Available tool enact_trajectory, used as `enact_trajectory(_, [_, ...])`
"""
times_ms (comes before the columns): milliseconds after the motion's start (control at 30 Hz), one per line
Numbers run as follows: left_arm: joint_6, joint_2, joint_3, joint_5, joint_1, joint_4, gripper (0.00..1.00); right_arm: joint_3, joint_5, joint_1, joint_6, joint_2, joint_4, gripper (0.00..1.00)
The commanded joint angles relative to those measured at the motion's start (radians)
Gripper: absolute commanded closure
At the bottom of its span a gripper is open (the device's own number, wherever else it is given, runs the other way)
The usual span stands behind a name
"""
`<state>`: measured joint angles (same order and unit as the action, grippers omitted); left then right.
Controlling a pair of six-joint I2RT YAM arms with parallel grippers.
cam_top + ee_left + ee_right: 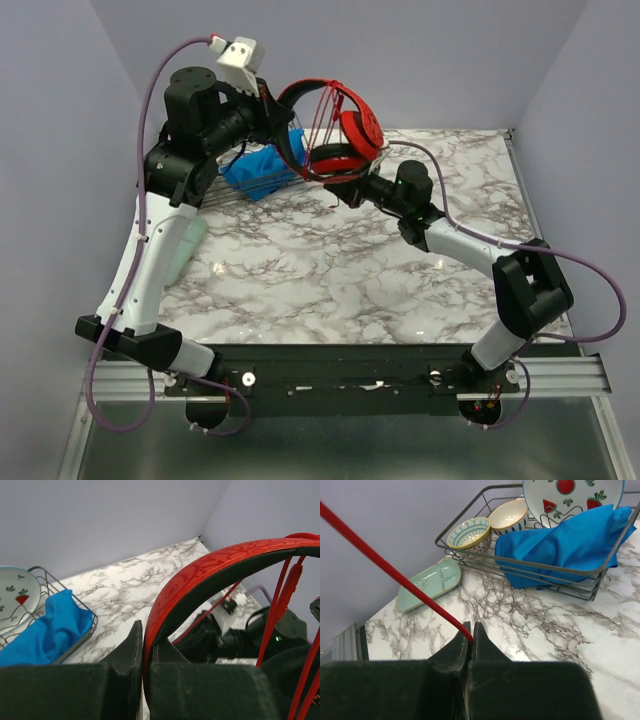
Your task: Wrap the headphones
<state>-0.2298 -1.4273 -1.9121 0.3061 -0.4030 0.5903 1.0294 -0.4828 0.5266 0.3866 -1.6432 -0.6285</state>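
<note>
Black padded fingers of the right gripper [471, 642] fill the bottom of its wrist view. They're pressed tight together on the long thin red cable [395, 572], which runs taut up and away to the upper left. Past them on the white marble-patterned table [545, 630] sits a grey wire dish rack [540, 566]. It carries a crumpled blue cloth [565, 540], two small patterned bowls [470, 532] and a white plate with watermelon pictures [570, 492]. A pale green oblong tray [430, 585] lies just beside the rack.

Over to the left gripper [145, 675]: jaws clamped on the red, black-lined headband [210, 570], gripping it near the middle.

From above, the red over-ear headphones [358, 128] hang in the air over the far part of the table, near the rack. The left gripper has them by the band, and several cable strands are strung between headband and ear cups. The right gripper sits just below the cups.
</note>
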Motion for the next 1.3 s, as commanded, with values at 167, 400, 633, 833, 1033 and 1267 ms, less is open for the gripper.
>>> enact_trajectory(167, [-0.434, -0.097, 0.033, -0.004, 0.272, -0.202, 1.00, 0.176, 0.346, 0.248, -0.167, -0.055, 0.347, 0.99])
enact_trajectory(400, [-0.303, -0.124, 0.174, -0.240, 0.329, -0.303, 1.00, 0.317, 0.552, 0.404, -0.304, -0.102, 0.587, 0.99])
enact_trajectory(633, [0.070, -0.143, 0.367, -0.466, 0.279, -0.446, 1.00, 0.392, 0.670, 0.481, -0.468, -0.102, 0.879, 0.99])
enact_trajectory(833, [0.302, -0.137, 0.590, -0.493, 0.173, -0.503, 1.00, 0.478, 0.673, 0.500, -0.564, -0.089, 1.097, 0.99])
enact_trajectory(1033, [0.513, -0.139, 0.709, -0.385, 0.072, -0.481, 1.00, 0.463, 0.743, 0.498, -0.679, -0.056, 1.115, 0.99])
enact_trajectory(1267, [0.598, -0.148, 0.751, -0.210, 0.044, -0.325, 1.00, 0.485, 0.711, 0.403, -0.689, -0.073, 1.109, 0.96])
